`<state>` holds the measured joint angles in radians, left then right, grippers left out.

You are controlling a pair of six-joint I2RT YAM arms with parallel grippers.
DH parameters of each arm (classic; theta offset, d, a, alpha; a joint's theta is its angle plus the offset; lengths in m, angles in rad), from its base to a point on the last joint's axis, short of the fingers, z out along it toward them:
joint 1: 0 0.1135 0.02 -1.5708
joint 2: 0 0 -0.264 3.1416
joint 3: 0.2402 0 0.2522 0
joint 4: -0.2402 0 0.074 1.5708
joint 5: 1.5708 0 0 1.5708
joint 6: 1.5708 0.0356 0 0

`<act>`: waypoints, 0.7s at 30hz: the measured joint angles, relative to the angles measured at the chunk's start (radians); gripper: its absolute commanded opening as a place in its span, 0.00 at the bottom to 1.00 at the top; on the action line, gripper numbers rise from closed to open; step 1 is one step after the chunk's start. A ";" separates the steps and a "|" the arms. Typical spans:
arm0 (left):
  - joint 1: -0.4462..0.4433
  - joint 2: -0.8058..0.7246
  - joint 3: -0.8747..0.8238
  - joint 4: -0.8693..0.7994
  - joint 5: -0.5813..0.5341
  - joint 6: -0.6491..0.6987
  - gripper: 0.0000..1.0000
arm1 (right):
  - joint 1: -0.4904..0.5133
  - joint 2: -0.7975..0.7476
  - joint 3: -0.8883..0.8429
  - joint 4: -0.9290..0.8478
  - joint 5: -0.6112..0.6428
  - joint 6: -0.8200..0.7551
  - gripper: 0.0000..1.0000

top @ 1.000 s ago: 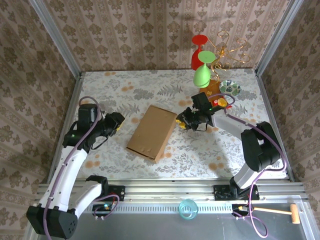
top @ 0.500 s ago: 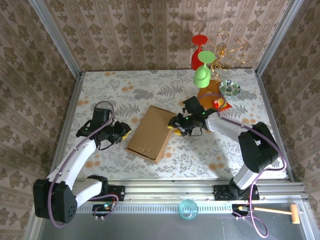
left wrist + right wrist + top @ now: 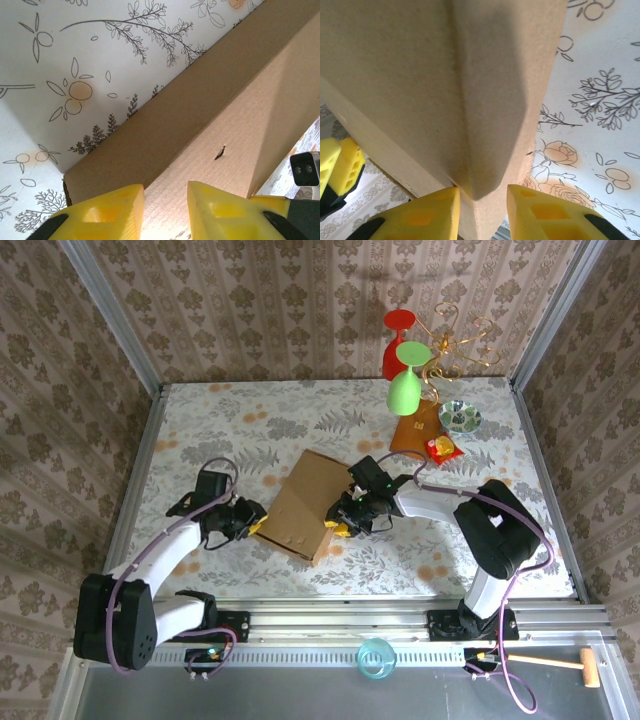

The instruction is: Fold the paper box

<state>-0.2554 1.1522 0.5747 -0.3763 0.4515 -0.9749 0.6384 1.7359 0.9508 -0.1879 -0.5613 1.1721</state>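
The paper box (image 3: 305, 505), a flat light-brown cardboard mailer, lies slanted at the table's middle. My left gripper (image 3: 256, 525) meets its near left edge. In the left wrist view a lit strip of the box (image 3: 240, 110) fills the narrow gap of the left gripper (image 3: 166, 200), and the yellow fingers (image 3: 110, 210) sit against it. My right gripper (image 3: 340, 525) is at the near right edge. There a folded ridge of the box (image 3: 420, 75) runs into the right gripper (image 3: 482, 200) and spans the gap between its fingers.
A darker orange-brown square piece (image 3: 415, 430) lies at the back right with a small red and yellow item (image 3: 440, 448) and a silver bowl (image 3: 460, 416). Green (image 3: 404, 390) and red (image 3: 397, 340) glasses stand beside a gold wire stand (image 3: 460, 335).
The left arm came down to the box's near left edge. The right gripper slid along the box's right side toward its near end.
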 measured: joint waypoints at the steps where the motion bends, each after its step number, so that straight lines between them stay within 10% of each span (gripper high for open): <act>1: 0.001 0.005 0.000 0.009 0.002 0.000 0.30 | 0.000 0.000 -0.003 0.011 0.000 0.003 0.28; 15: 0.082 0.312 0.232 0.177 0.025 0.078 0.37 | -0.009 0.090 0.003 0.298 0.050 0.224 0.27; 21: 0.100 0.323 0.458 0.137 -0.036 0.155 0.59 | -0.003 0.213 0.093 0.489 0.162 0.378 0.36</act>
<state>-0.1555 1.4750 1.0328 -0.2390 0.4152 -0.8196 0.6350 1.9491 1.0443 0.3012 -0.3996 1.5501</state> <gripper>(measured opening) 0.496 0.325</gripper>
